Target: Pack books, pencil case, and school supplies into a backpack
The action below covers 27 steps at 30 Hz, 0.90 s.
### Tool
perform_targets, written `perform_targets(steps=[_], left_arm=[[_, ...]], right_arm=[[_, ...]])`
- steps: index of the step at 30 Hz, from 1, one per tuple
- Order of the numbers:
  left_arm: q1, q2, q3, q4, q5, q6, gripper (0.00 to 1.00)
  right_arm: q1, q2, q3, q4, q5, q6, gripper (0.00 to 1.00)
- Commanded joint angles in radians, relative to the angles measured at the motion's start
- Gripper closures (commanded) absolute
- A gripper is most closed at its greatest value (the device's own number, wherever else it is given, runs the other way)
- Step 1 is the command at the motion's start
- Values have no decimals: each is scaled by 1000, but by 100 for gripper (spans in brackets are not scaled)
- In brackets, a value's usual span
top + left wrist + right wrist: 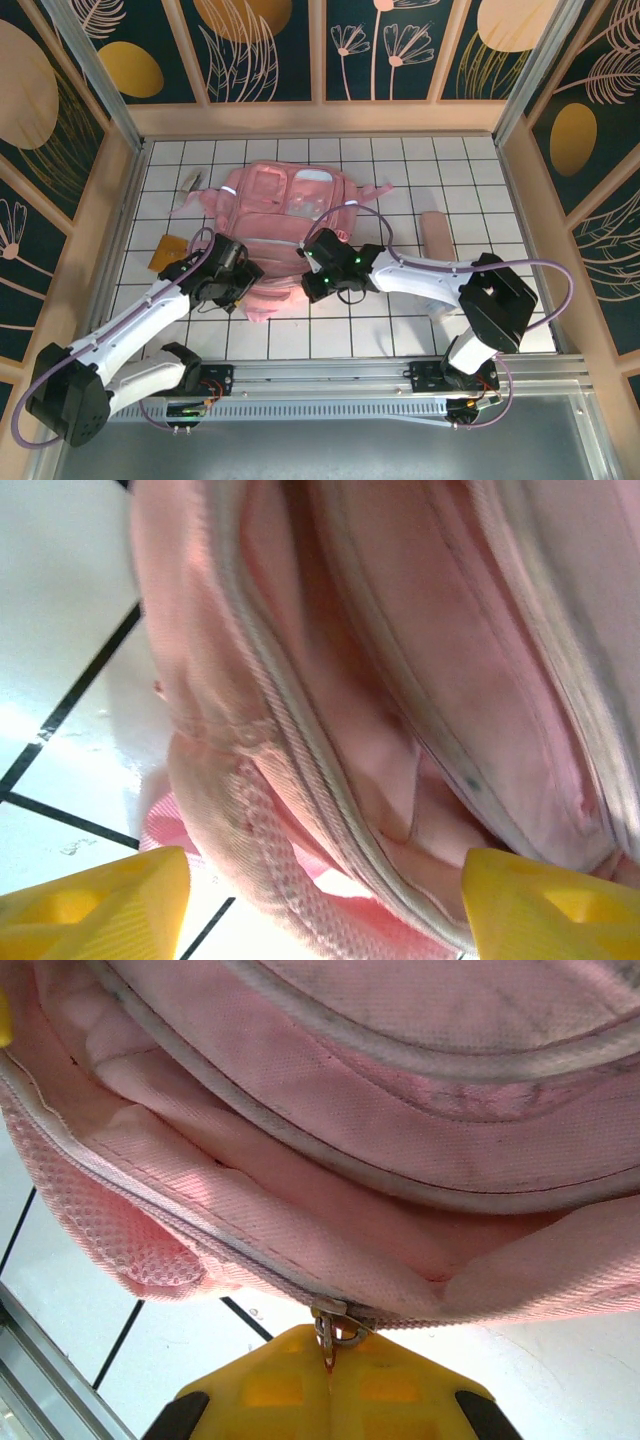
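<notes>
right end effector (328, 1360) pinches backpack (400, 1110) zipper pull (329, 1328) (left end effector (325, 905) spread)

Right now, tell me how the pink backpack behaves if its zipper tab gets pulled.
The backpack is probably floppy: its fabric folds and sags along the zipper. It may drag rather than unzip, since the left gripper stands open, not pinning it. The small zipper tab may slip.

Setting: robot lab test cell. Evidence: two white arms (130, 325) bolted to an aluminium rail (320, 375) at the near edge of a white gridded table (470, 190); purple cables (540, 263) looped along the arms; wood-framed walls (320, 118) box the table in on three sides, fitted with dark floral-print panels (260, 50) like a staged backdrop; metal corner posts (95, 70)
</notes>
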Motion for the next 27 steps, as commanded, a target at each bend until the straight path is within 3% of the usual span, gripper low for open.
perform_targets(steps=[1,4,8,9,11,12,17,20,23,27], left_arm=[[-3,38,21,-71,-107,-117,33],[-2,74,-8,-14,-129,-124,46],[0,142,-45,37,-151,-145,49],[0,157,-49,53,-152,-137,56],[1,167,-42,51,-175,-120,93],[5,159,-36,44,-195,-106,100],[57,46,-2,26,-260,23,100],[121,8,8,35,-211,135,100],[130,21,-4,78,-141,216,100],[131,34,-55,137,-46,228,100]], right_arm=[[18,-44,1,43,-10,-25,100],[17,-46,1,41,0,-28,100],[17,-27,22,0,6,-68,100],[16,-17,32,-28,39,-67,100],[4,12,61,-101,143,-31,100],[-16,28,73,-142,209,12,100],[-149,65,56,-195,301,177,100],[-218,84,61,-179,319,200,100],[-288,97,67,-134,308,196,100],[-413,144,98,-61,275,204,100]])
